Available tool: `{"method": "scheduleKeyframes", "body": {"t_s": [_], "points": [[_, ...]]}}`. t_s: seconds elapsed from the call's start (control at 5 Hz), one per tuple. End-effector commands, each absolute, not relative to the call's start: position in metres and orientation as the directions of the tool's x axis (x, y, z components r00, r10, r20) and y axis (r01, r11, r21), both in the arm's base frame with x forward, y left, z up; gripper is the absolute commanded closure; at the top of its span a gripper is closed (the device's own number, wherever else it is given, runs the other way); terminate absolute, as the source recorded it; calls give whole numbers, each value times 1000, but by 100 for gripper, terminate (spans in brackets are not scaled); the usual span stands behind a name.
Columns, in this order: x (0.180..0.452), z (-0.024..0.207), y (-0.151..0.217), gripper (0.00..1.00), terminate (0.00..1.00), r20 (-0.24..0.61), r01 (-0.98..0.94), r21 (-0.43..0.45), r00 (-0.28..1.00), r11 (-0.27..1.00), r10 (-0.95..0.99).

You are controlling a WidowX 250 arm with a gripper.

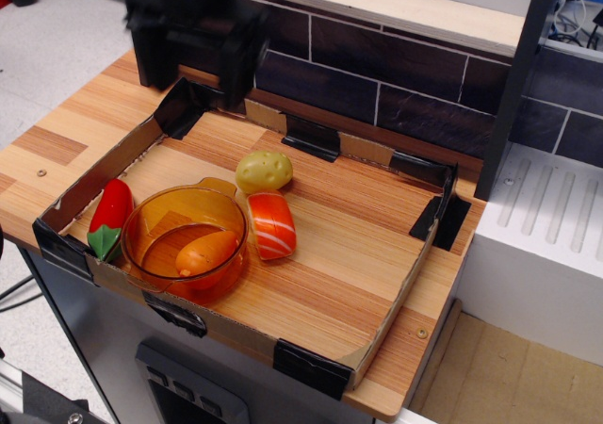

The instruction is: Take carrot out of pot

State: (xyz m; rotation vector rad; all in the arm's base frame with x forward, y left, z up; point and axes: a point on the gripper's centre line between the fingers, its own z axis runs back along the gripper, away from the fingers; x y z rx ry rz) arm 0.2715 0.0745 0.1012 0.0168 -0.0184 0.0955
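Observation:
The carrot (205, 252), plain orange and stubby, lies inside the amber translucent pot (151, 209) at the front left of the cardboard tray. My gripper (196, 80) is black and motion-blurred at the back left, high above the tray's far corner. Its two fingers stand apart with nothing between them. It is well behind and above the pot, touching nothing.
A yellowish potato (264, 171) and an orange piece with white stripes (271, 224) lie just right of the pot. A red pepper (110, 212) lies to its left. Low cardboard walls (400, 297) ring the tray. A dark tiled wall (396, 75) and a black post (513, 85) stand behind.

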Motion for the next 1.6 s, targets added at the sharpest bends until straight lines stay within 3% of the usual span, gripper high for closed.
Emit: {"method": "scheduleKeyframes", "body": {"t_s": [0.0, 0.4, 1.4], "points": [[230, 85, 78, 0, 0, 87, 135, 93, 986, 987, -143], [217, 58, 74, 0, 0, 105, 161, 110, 979, 981, -172], [220, 30, 62, 0, 0, 91, 103, 98, 989, 990, -112]]}}
